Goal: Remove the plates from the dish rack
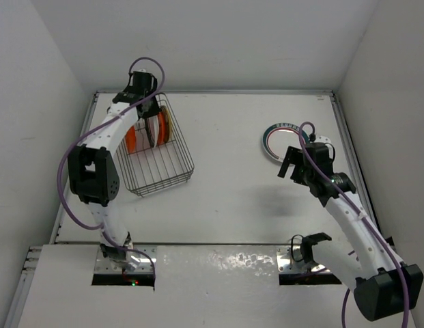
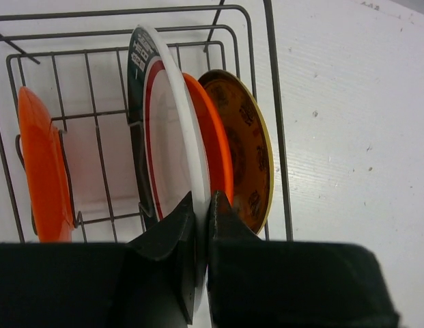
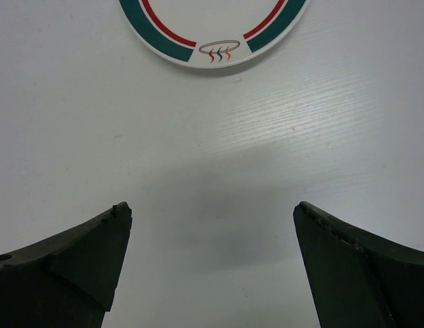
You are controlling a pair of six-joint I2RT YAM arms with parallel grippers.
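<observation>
Jaws of my left gripper (image 2: 203,199) pinch the glossy white plate (image 2: 172,143) by its thin rim in the wire dish rack (image 2: 274,116); right gripper (image 3: 212,215) gapes wide.

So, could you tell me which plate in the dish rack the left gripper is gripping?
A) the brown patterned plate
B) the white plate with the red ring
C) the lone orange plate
B: in the left wrist view the left gripper is shut on the rim of the white plate.
</observation>
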